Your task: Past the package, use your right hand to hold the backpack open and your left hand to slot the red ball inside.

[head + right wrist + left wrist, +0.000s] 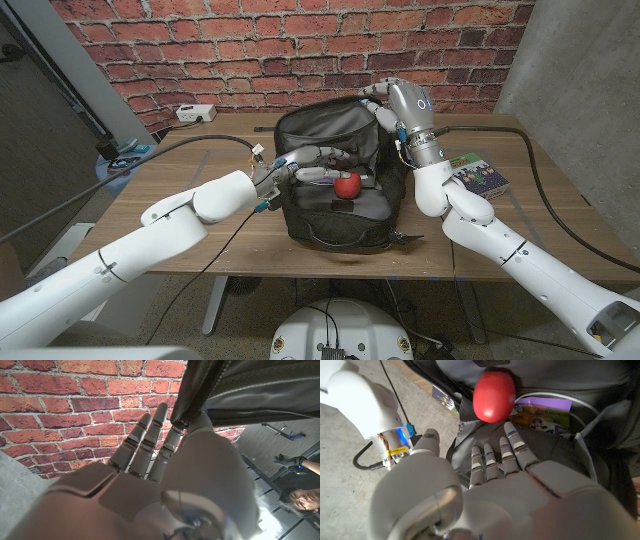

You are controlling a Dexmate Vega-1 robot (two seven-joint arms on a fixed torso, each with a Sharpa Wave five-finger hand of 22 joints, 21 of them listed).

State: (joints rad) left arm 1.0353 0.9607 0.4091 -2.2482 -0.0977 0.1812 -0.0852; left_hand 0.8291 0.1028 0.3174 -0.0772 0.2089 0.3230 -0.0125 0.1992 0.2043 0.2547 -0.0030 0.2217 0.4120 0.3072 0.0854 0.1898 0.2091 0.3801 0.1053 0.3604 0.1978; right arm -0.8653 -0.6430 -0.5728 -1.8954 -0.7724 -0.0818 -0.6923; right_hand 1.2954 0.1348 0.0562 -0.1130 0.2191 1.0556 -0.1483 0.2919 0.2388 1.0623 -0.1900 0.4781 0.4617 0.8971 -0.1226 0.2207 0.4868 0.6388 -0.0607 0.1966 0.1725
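Nearest, found the left hand (312, 163) reached out over the front of the backpack (335, 215), fingers (512, 445) straight and spread, holding nothing. Saw the red ball (347, 185) just past those fingertips, lying inside the open bag, on its grey lining. Could not tell from the left wrist view whether touching the fingertips or a hair clear of them.

Judged the step in hand to be drawing the left hand back, that ball already released in the bag. Best done with the fingers kept open and clear of the ball, rather than nudging it with flat fingertips: a smooth round thing on sloping fabric, likely to roll. Then the empty hand clear of the bag, the ball left where it lies.

Farther back, saw the right hand (395, 105) raised at the far right rim, pinching the bag's edge between thumb and fingers and pulling it up and outward, the mouth gaping wide. Worth holding that pull steady and high while the left hand withdraws, since slack fabric might fold over the gap.

Beyond and to the right, noted 1 colourful package (480, 172) flat on the table, well apart from the ball.
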